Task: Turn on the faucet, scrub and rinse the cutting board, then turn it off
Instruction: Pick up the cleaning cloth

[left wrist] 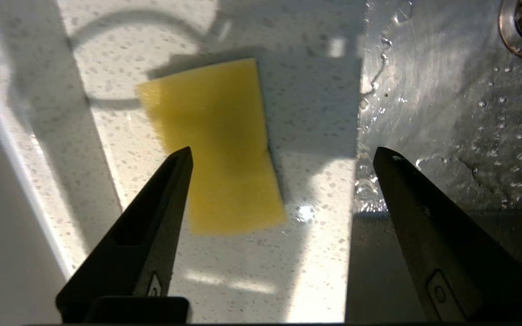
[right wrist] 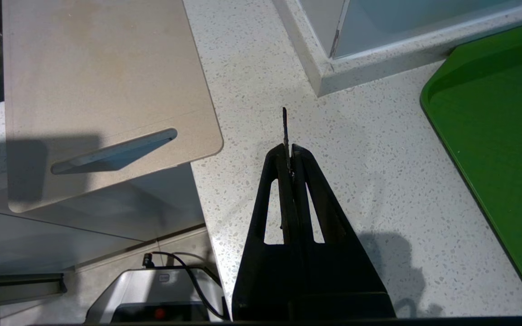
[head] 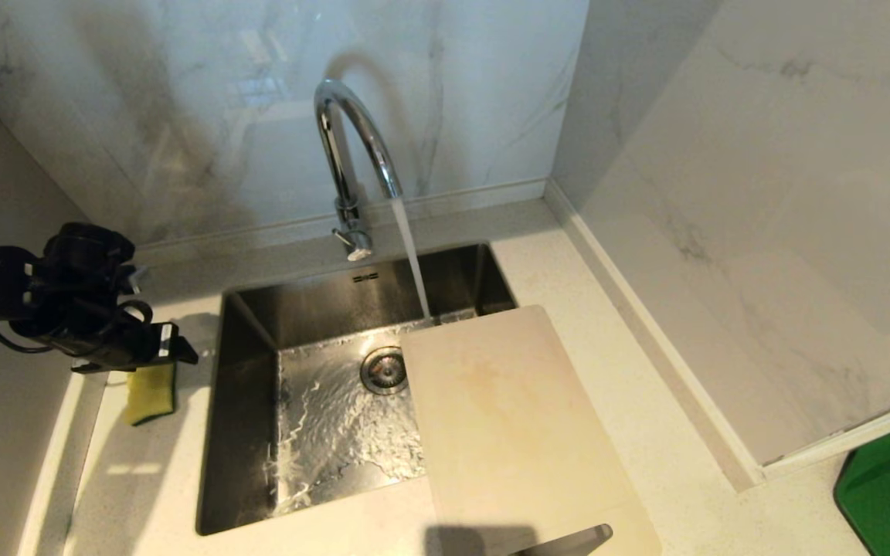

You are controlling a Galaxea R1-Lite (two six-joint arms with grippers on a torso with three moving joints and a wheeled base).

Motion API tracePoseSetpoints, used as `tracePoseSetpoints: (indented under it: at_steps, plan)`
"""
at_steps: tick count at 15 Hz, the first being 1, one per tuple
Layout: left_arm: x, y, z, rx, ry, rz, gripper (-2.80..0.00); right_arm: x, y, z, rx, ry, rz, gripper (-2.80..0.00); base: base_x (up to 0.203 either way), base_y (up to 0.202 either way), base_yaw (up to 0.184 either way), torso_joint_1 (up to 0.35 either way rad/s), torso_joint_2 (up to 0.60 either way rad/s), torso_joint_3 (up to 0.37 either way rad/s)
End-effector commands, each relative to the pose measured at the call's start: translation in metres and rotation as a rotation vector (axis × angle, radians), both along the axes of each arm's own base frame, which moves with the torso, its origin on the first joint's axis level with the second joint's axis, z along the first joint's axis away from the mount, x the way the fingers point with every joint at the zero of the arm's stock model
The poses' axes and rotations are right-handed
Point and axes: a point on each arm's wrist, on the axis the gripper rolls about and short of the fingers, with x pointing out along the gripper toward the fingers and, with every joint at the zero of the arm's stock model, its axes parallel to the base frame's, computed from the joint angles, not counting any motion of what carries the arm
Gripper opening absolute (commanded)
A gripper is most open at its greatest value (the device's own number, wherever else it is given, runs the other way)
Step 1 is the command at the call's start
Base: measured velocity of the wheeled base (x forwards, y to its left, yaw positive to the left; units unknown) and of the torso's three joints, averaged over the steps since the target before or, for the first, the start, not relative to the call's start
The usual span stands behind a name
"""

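Looking down from the head camera, I have my left gripper [head: 171, 345] reaching in level from the left of the sink [head: 248, 324], hanging above the yellow sponge [head: 151, 392] that lies flat on the speckled white counter [head: 144, 479] just beside the sink's left rim. Through the left wrist camera its two black fingers [left wrist: 170, 190] stand wide apart with nothing between them; the sponge [left wrist: 218, 145] sits below, nearer one finger, and the other finger is over the wet steel of the sink. My right gripper [right wrist: 290, 154] is out of the head view, parked over the counter to the right of the sink, fingers pressed together, between the cutting board [right wrist: 98, 86] and a green tray [right wrist: 496, 136]. The faucet [head: 352, 154] rises behind the sink and is running, its stream landing at the far edge of the cutting board [head: 514, 432], which lies across the sink's right rim, partly over the basin, its slot handle end toward me. Water ripples around the drain [head: 383, 371]. Grey-veined marble walls [head: 762, 193] close the corner behind and to the right of the sink.
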Motion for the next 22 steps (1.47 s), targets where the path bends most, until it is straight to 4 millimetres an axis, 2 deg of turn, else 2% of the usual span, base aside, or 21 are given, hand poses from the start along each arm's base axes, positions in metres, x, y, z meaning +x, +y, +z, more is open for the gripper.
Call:
tracePoseSetpoints:
  at_steps: [1, 5, 10, 16, 22]
  plan:
    - [0.000, 0.006, -0.001, -0.005, 0.005, 0.025, 0.00, 0.000, 0.000, 0.000, 0.000, 0.000, 0.000, -2.80, 0.000, 0.000, 0.000, 0.000, 0.00, 0.000]
    - [0.000, 0.007, -0.009, -0.020, 0.054, 0.061, 0.00, 0.000, 0.000, 0.000, 0.000, 0.000, 0.000, -2.80, 0.000, 0.000, 0.000, 0.000, 0.00, 0.000]
    - [-0.003, 0.017, -0.035, -0.022, 0.134, 0.173, 0.00, 0.000, 0.000, 0.000, 0.000, -0.001, 0.000, -2.80, 0.000, 0.000, 0.000, 0.000, 0.00, 0.000]
    - [-0.003, 0.021, -0.036, -0.036, 0.137, 0.180, 0.00, 0.000, 0.000, 0.000, 0.000, 0.000, 0.000, -2.80, 0.000, 0.000, 0.000, 0.000, 0.00, 0.000]
    - [0.000, 0.019, -0.041, -0.133, 0.147, 0.116, 0.00, 0.000, 0.000, 0.000, 0.000, -0.001, 0.000, -2.80, 0.000, 0.000, 0.000, 0.000, 0.00, 0.000]
